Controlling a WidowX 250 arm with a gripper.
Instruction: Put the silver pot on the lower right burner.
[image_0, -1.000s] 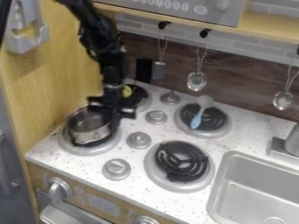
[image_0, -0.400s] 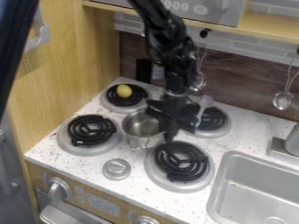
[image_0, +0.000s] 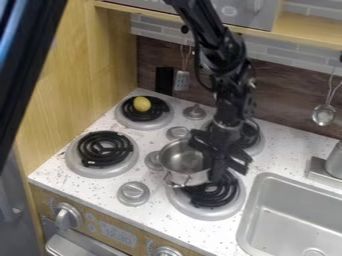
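Claw (image_0: 217, 172) is clamped on the silver pot's (image_0: 180, 164) right side. Pot overlaps the upper-left part of the lower right burner (image_0: 207, 212), between the counter's (image_0: 100, 194) front and back edges (can't tell if the base touches). Yellow object (image_0: 141, 104) sits near the counter's back-left corner.

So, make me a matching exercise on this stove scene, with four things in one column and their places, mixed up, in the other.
1. Silver pot
2. Yellow object
3. Hand
4. Sink

A. View's lower right
B. Held partly over the lower right burner
C. On the upper left burner
D. At the pot's right side

Pairs: 1-B; 2-C; 3-D; 4-A
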